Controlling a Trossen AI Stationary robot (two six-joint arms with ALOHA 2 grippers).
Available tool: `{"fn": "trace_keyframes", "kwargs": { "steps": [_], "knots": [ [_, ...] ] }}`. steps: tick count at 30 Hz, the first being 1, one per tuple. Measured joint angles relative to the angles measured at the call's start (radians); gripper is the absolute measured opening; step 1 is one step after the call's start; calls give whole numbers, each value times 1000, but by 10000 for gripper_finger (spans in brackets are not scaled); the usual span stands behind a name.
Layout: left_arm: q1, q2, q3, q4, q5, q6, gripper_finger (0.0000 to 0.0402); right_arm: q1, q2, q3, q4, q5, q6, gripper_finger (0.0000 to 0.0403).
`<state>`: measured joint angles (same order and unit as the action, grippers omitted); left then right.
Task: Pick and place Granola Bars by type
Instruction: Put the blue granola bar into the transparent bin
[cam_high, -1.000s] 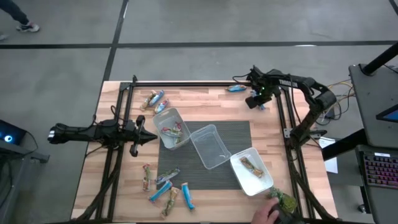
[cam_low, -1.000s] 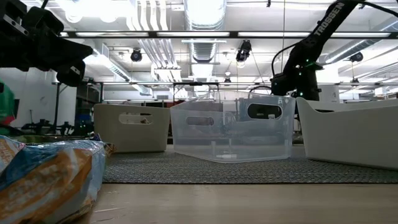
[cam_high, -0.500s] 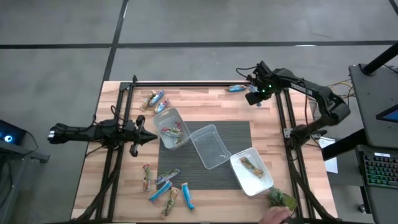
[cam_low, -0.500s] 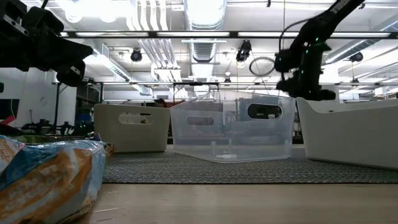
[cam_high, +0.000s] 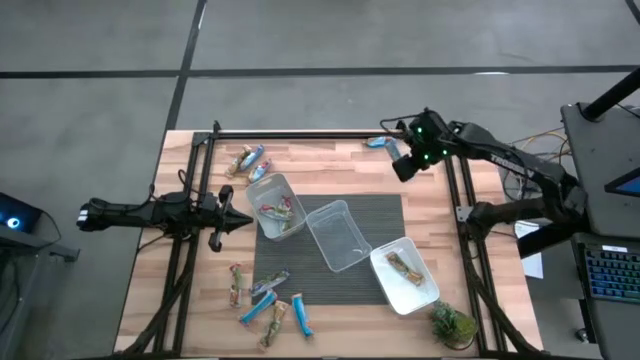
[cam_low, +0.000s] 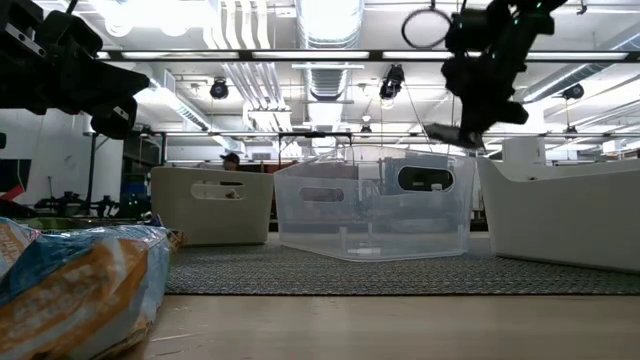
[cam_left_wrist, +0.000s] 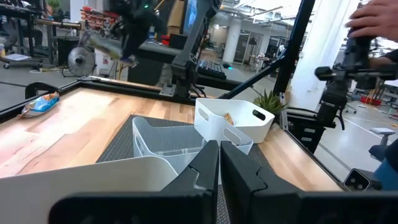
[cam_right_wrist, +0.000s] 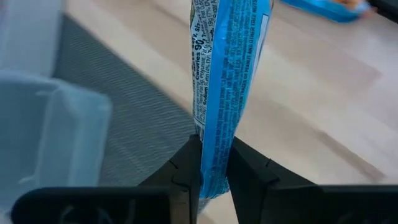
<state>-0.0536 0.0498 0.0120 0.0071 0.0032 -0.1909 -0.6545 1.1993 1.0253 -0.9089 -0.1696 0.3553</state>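
Two arms work over the wooden tabletop (cam_high: 330, 170). At about nine o'clock the left gripper (cam_high: 240, 222) hangs above the tabletop's left side with its fingers (cam_left_wrist: 202, 171) pressed together and nothing between them, pointing toward the tubs. Near eleven o'clock a few granola bars (cam_high: 247, 161) lie on the wood, and at about seven o'clock a larger scatter of blue, tan and silver bars (cam_high: 265, 300) rests near the front edge. On the dark mat (cam_high: 380, 215) at the centre three tubs run in a slanting row: the left tub (cam_high: 277, 205) holds bars with red-green print, the middle clear tub (cam_high: 340, 235) shows none inside, and the white tub (cam_high: 404, 275) toward five o'clock holds a tan bar. At about one o'clock the right gripper (cam_high: 404, 166) is raised above the mat's far right corner, its fingers (cam_right_wrist: 180, 174) clamped on a blue granola bar (cam_right_wrist: 229, 81). Another blue bar (cam_high: 377, 142) lies on the wood just beyond it. A small green plant (cam_high: 452, 322) sits at five o'clock.
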Motion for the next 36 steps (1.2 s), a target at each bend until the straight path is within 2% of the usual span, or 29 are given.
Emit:
{"fn": "trace_keyframes", "kwargs": {
  "steps": [9,15,23,27,36],
  "knots": [
    [0,0,0,0,0,0,0,214,-10,59,18,0,25,59],
    [0,0,0,0,0,0,0,315,32,138,26,0,-93,59],
    [0,0,0,0,0,0,0,389,154,296,26,-95,-235,59],
    [0,0,0,0,0,0,0,417,228,376,17,-101,-310,59],
    [0,0,0,0,0,0,0,470,368,502,-78,-100,-585,59]
  ]
}}
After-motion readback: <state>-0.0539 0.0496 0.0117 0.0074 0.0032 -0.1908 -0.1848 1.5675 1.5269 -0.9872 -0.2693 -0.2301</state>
